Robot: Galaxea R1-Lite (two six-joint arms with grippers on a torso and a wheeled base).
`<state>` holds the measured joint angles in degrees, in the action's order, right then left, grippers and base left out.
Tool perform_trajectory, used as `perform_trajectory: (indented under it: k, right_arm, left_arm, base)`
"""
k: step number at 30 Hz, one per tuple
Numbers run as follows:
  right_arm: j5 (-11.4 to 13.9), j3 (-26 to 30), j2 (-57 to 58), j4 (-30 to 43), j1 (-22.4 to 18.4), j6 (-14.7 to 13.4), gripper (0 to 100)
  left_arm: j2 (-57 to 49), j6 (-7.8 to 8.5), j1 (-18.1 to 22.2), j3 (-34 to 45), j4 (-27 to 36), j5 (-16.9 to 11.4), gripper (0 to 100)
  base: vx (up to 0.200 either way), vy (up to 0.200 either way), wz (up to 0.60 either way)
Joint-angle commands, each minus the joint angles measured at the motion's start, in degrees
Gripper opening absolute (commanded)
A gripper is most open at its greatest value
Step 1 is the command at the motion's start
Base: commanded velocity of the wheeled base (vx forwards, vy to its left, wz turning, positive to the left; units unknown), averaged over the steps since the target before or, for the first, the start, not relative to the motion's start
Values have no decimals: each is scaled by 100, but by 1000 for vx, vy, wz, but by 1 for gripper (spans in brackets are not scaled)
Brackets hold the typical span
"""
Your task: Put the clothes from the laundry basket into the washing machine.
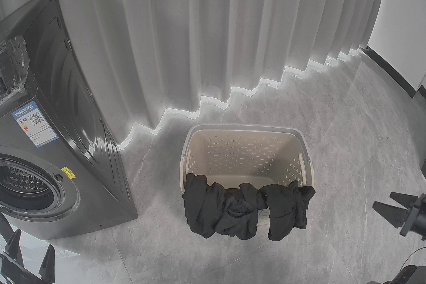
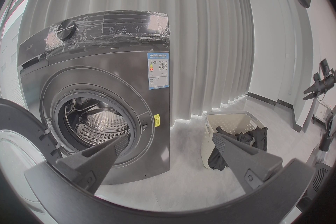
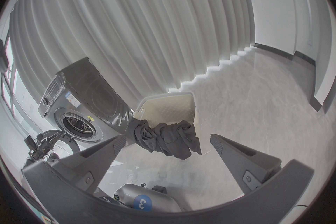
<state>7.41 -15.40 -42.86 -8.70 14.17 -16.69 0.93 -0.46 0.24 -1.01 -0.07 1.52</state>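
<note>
Clothes (image 1: pixel 239 209): dark bundle slung over the basket's (image 1: pixel 248 128) near rim, long axis along that rim, between the tools, right tool (image 1: pixel 382 200) seemingly nearer, left tool (image 1: pixel 35 238) off by the washer (image 1: pixel 66 120); both tools open, empty.

Clothes (image 1: pixel 243 211) over basket (image 1: pixel 245 126) rim, washing machine (image 1: pixel 73 129) left

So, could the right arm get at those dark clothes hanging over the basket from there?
Probably yes. The dark clothes drape over the near rim of the laundry basket, and only bare floor lies between them and the open right pincer.
</note>
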Motion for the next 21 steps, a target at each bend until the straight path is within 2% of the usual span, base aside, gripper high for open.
perform_trajectory:
  k: [1,10,12,14,21]
  right_arm:
    - [138,-209,-2824,-1380,130,-186,100]
    - [129,-368,-4195,-1995,165,-238,100]
    - [129,-368,-4195,-1995,165,-238,100]
    - [120,-394,-4740,-2390,157,-353,100]
    - [120,-438,-5540,-3111,218,-774,100]
  left_arm:
    - [-57,-6,2,92,-1,6,100]
    - [-57,-15,2,92,7,6,100]
    - [-57,-15,2,92,7,6,100]
    - [-57,-24,2,92,7,6,100]
    - [-66,-6,2,92,7,6,100]
  base:
    - [0,0,0]
    - [0,0,0]
    - [0,0,0]
    - [0,0,0]
    - [0,0,0]
